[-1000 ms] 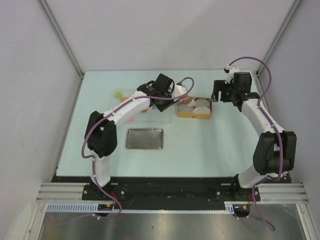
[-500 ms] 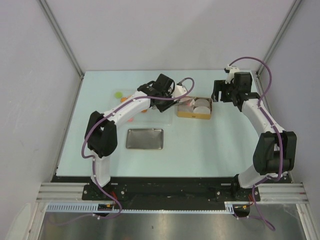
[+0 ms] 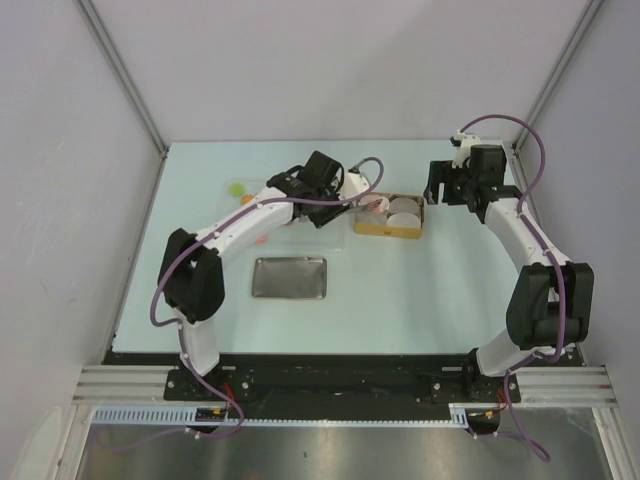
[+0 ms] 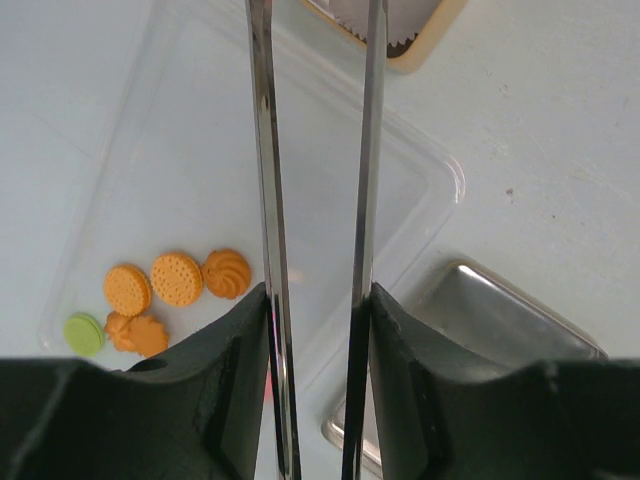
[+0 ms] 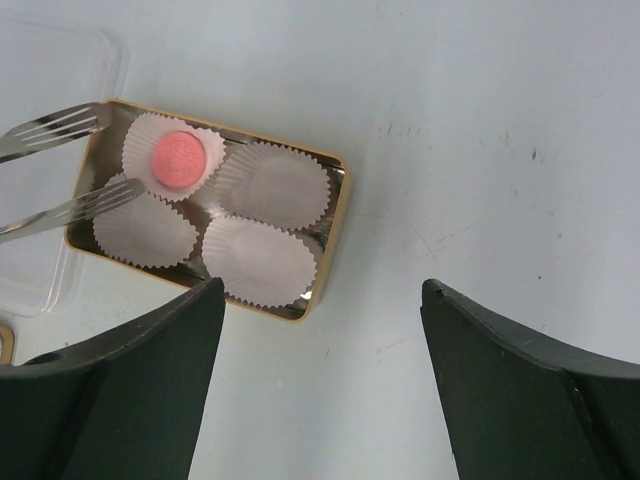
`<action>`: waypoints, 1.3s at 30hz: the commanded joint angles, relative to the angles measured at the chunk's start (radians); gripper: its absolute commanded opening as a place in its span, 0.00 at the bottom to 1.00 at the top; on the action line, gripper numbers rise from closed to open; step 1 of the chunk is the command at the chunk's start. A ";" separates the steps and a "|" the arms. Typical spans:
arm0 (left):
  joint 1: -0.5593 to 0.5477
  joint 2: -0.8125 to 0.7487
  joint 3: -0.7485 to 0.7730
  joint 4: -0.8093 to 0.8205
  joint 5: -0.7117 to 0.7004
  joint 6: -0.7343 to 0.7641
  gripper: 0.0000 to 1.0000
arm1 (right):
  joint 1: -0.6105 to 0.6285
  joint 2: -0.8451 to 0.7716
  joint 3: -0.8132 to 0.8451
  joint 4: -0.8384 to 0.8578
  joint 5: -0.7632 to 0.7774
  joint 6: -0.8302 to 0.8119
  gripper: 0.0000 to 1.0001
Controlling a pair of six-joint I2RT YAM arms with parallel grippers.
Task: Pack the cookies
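Left claw (image 5: 112,152) carries two long fork-like blades. They sit a narrow gap apart with nothing between them, tips at the left end of the gold tin (image 5: 335,215), right by the paper cup (image 5: 150,130) that holds one pink cookie (image 5: 178,158). The other three paper cups (image 5: 262,260) look empty, so packing is judged barely started. Right claw (image 5: 320,292) is spread wide and empty, hovering on the tin's far side, apart from it. The loose cookies (image 4: 177,278), three orange rounds in a row plus a green one (image 4: 84,333) and an orange shaped one (image 4: 140,335), lie back toward the left wrist and off to its left, not ahead of the tips. They sit at the corner of a clear tray (image 4: 430,170); can't tell whether they are inside it or just at its edge. In the top view that cluster is under the left arm and well apart from the right arm, so the left arm is clearly nearer. The cookies are round, so there is no long axis to line up with. The next move likely means pulling the blades back and swinging left over the row. A metal tray (image 4: 500,320) sits beside the clear one, to the wrist's right. Risk: thin flat discs may slip from the blades.
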State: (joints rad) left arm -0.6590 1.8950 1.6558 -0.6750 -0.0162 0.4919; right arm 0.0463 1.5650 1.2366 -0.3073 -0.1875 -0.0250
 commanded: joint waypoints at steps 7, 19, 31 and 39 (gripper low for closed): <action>0.051 -0.319 -0.183 0.019 -0.001 -0.033 0.45 | -0.010 -0.043 -0.008 0.039 -0.026 0.013 0.84; 0.260 -0.516 -0.409 -0.032 0.073 0.025 0.45 | -0.008 -0.039 -0.008 0.042 -0.043 0.014 0.84; 0.413 -0.559 -0.519 -0.049 0.133 0.076 0.45 | -0.005 -0.025 -0.006 0.042 -0.050 0.020 0.84; 0.483 -0.554 -0.538 -0.026 0.127 0.088 0.45 | 0.000 -0.020 -0.006 0.045 -0.053 0.019 0.84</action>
State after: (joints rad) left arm -0.2150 1.3762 1.1198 -0.7357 0.0906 0.5522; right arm 0.0429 1.5650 1.2301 -0.3004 -0.2268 -0.0174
